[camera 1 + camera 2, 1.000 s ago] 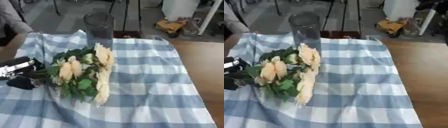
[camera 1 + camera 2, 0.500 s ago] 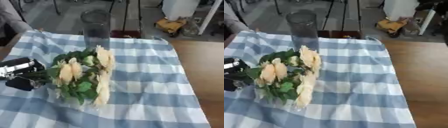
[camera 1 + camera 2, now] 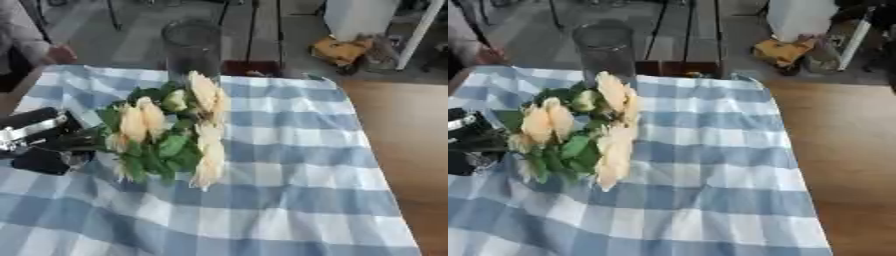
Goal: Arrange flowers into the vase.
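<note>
I see my left hand (image 3: 39, 145) at the left edge, its fingers curled around the stems of the flowers (image 3: 171, 130), which are held above the checkered cloth (image 3: 289, 165) on the tabletop (image 3: 411, 130). The glass vase (image 3: 191, 47) stands upright beyond the blooms.

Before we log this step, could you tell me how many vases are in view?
1: a clear glass vase stands at the table's far edge, beyond the flowers held at the left hand.

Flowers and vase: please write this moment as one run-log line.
left hand: at bouquet stems | flowers: held above checked cloth | vase: upright, empty, far edge | right hand: unseen
</note>
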Tool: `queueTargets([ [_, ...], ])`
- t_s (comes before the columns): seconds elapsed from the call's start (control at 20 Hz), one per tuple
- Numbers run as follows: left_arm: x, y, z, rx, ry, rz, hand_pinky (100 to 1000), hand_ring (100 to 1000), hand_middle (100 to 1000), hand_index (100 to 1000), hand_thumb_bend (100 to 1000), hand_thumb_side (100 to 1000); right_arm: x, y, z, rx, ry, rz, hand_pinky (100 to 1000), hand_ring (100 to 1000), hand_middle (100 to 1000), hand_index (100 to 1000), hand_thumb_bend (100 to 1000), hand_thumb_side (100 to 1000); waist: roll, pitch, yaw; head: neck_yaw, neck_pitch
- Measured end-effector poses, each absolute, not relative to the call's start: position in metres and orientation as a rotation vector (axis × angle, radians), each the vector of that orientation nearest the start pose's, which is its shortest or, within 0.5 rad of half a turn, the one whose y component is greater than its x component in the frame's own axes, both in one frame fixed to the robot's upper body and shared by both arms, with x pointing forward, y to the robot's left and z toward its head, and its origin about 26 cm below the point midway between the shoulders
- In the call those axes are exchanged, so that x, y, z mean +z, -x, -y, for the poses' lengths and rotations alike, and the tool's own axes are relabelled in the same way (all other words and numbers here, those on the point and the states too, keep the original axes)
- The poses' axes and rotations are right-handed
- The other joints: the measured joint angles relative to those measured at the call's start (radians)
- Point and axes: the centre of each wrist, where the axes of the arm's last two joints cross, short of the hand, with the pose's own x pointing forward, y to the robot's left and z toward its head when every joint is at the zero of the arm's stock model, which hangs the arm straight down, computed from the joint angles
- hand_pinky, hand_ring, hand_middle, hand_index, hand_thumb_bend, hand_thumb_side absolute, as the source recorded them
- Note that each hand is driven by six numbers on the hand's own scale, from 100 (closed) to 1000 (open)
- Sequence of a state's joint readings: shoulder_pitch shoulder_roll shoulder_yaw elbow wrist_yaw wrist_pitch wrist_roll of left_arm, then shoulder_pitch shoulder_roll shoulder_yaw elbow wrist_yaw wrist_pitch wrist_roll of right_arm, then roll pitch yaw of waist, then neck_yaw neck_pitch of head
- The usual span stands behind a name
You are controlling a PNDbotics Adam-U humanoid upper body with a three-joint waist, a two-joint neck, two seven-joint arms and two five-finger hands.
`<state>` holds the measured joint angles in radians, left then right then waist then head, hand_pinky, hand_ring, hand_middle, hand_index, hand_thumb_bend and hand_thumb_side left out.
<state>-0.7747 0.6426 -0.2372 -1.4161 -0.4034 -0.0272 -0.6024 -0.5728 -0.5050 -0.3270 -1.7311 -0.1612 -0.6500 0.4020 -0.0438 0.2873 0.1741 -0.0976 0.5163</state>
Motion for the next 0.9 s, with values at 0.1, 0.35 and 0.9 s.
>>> queueTargets([
  [0.1, 0.252, -0.411, -0.281, -1.480, -0.535, 1.600, 100, 100, 100, 344, 100, 288, 0.284, -0.339, 0.366, -0.906, -0.374, -3.134, 686, 780, 778, 811, 100, 1000, -0.002, 0.000, 0.000, 0.000, -0.002],
  [0.35, 0.266, -0.402, -0.276, -1.408, -0.515, 1.778, 100, 100, 100, 308, 100, 247, 0.285, -0.339, 0.367, -0.891, -0.378, -3.136, 685, 780, 778, 809, 100, 1000, -0.002, 0.000, 0.003, 0.000, -0.004],
  [0.9, 0.306, -0.374, -0.269, -1.247, -0.391, 2.053, 100, 100, 100, 298, 100, 449, 0.285, -0.338, 0.367, -0.861, -0.383, -3.150, 685, 780, 777, 809, 100, 1000, -0.002, 0.000, 0.003, -0.001, -0.005],
])
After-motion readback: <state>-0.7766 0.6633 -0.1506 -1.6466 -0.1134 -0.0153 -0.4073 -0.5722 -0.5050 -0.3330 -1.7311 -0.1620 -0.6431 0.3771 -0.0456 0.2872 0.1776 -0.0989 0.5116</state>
